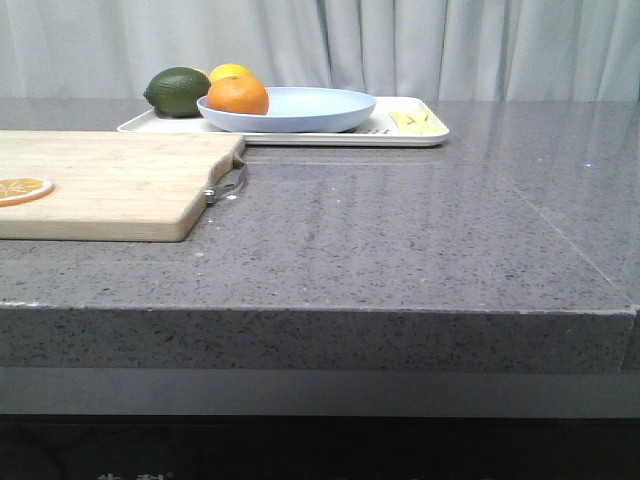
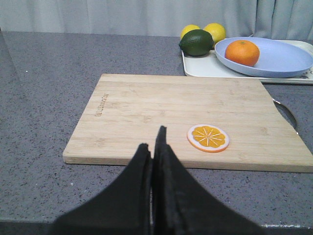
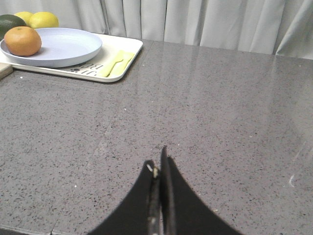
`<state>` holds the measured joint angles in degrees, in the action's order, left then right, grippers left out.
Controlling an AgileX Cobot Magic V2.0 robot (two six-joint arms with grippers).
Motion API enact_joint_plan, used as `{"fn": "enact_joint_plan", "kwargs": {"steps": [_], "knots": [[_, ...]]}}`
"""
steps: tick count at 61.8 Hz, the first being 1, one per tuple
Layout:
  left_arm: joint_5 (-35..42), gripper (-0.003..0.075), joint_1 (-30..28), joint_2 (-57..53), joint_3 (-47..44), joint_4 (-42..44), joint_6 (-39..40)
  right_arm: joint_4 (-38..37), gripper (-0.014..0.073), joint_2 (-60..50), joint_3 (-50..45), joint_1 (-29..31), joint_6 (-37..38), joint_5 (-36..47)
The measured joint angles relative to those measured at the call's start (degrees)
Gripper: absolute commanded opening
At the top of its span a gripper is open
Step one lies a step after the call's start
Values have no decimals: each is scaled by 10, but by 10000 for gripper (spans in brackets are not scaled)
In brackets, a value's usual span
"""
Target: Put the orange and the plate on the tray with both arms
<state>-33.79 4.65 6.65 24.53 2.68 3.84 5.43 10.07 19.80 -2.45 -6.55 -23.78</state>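
Orange (image 1: 238,96) in plate (image 1: 300,110) on tray (image 1: 405,135), far edge. Two lemons (image 2: 210,31), one lime (image 2: 196,42). Both grippers (image 2: 152,147) (image 3: 157,166) clenched, empty.

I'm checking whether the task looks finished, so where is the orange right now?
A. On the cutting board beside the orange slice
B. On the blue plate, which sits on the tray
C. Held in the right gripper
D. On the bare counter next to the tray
B. The orange rests on the plate, which sits on the tray; both grippers, left and right, are shut and hold nothing.
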Motion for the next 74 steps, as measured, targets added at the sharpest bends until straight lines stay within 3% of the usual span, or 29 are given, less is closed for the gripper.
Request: {"fn": "enact_joint_plan", "kwargs": {"steps": [60, 74], "knots": [[0, -17, 0, 0, 0, -1, 0, 0, -62, 0, -1, 0, 0, 0], [87, -17, -18, -52, -62, -6, 0, 0, -62, 0, -1, 0, 0, 0]]}}
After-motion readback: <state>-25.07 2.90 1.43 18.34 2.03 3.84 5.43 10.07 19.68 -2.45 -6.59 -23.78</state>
